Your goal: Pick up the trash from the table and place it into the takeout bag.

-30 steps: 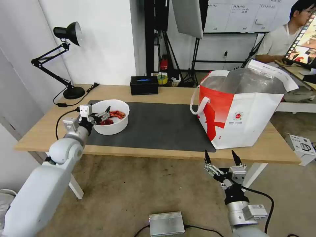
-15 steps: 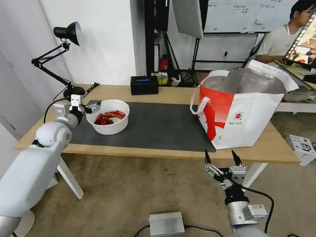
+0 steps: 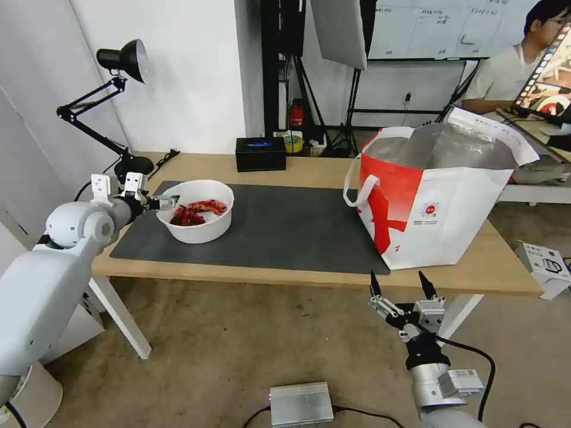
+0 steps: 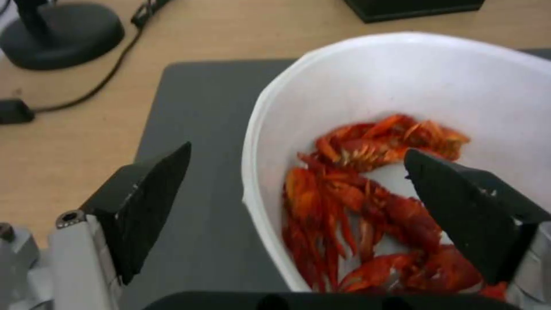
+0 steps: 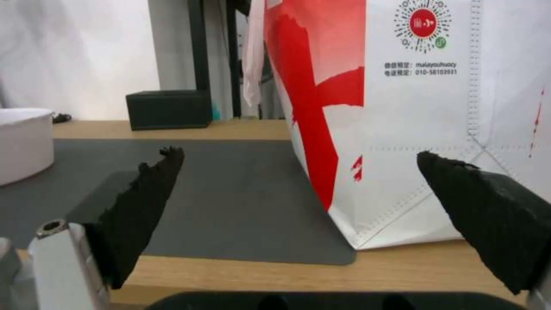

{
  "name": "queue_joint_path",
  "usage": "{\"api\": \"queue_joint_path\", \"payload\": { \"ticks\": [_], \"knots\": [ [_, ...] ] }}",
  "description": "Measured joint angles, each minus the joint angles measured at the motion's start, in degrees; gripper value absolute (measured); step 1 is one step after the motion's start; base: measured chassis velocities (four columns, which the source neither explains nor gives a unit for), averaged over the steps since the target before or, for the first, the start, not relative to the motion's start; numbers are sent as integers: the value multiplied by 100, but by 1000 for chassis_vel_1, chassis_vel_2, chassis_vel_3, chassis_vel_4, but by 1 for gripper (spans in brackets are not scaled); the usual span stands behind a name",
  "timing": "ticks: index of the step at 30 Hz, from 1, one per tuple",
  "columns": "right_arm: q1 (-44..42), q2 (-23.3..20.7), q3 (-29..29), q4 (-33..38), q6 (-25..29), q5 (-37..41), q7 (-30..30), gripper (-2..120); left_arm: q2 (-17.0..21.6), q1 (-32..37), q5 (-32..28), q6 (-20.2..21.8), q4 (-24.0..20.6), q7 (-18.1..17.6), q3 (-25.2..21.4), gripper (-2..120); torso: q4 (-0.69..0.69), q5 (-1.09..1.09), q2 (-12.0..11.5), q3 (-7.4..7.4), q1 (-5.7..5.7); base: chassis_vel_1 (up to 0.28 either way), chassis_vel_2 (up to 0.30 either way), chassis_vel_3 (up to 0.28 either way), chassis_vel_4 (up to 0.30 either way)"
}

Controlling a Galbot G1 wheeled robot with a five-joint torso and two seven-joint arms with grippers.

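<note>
Swung outward since a second ago, the left gripper (image 3: 159, 202) now straddles the near-left rim of the white bowl of red scraps (image 3: 196, 210), fingers spread. Bowl sits on the table (image 3: 297, 169), well left of the takeout bag (image 3: 437, 193). In front of the bag, the right gripper (image 3: 401, 285) is held open.

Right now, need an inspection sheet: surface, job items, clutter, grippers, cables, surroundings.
Surface: wood table with dark mat.
Job's things: white bowl of red scraps on the mat's left end; takeout bag upright at the table's right end, mouth open.
Clutter: black tissue box at the back edge; desk lamp at back left.
Grippers: left gripper open, straddling the bowl's rim; right gripper open, in front of the table's front edge by the bag.
Cables: lamp cord on the table; black cable at the right arm.
Surroundings: silver box on the floor.
</note>
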Motion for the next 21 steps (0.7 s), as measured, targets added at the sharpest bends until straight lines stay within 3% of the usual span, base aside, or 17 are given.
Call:
{"api": "queue_joint_path", "payload": {
  "ticks": [21],
  "knots": [
    [0,0,0,0,0,0,0,100,-253,-170,76,-4,458,29,251,100,-1,0,0,0,0,0,0,0,0]
  ]
}}
